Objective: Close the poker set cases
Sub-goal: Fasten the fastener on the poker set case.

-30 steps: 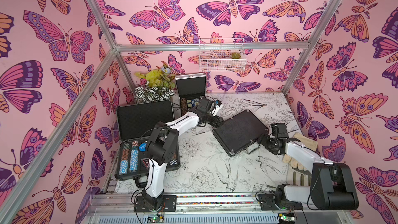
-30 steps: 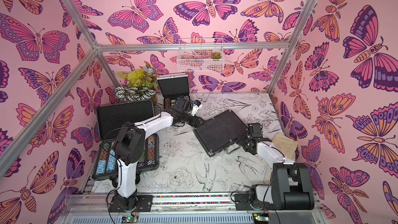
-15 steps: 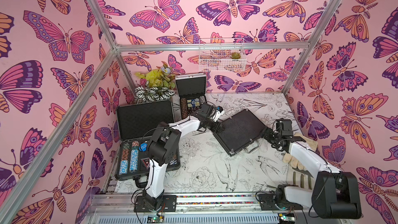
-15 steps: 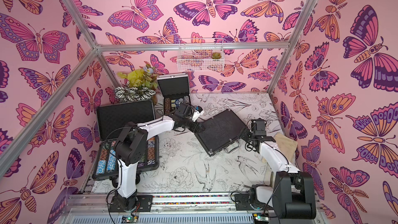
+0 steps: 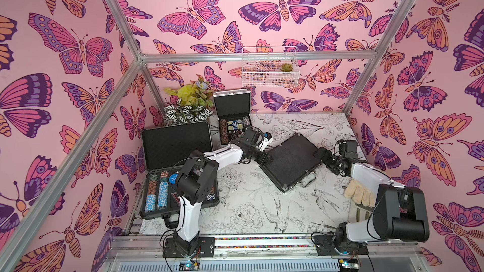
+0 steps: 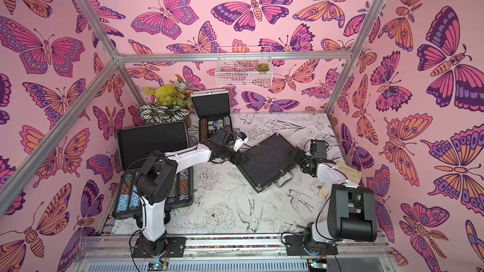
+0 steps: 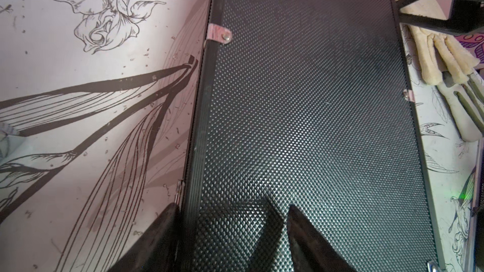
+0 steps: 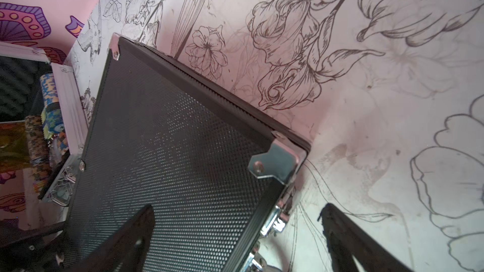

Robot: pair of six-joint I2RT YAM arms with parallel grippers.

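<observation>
the medium black silver-trimmed case point(image 5: 290, 162) lies shut and flat near the middle of the table point(image 5: 243, 213), turned at an angle, its handle point(image 5: 308, 180) facing the front edge. the left gripper point(image 7: 230, 206) is at the case's corner on the left arm's side with its jaws released. in the left wrist view one finger sits just outside the ribbed side wall and the other hangs over the dimpled lid, grasping nothing. the right gripper point(image 8: 237, 206) is at the opposite corner, spread wide, with one finger above the lid and the other over bare table beyond the chrome latches point(image 8: 275, 221). it holds nothing either.

the large black case point(image 5: 176, 142) stands open at the table's left side, lid upright, with rows of chips point(image 5: 157, 194) in its base, partly hidden by the left arm. the small silver aluminium case point(image 5: 231, 103) is open at the back, just beside the plant point(image 5: 188, 105). a pale glove point(image 5: 358, 193) lies by the right arm.
</observation>
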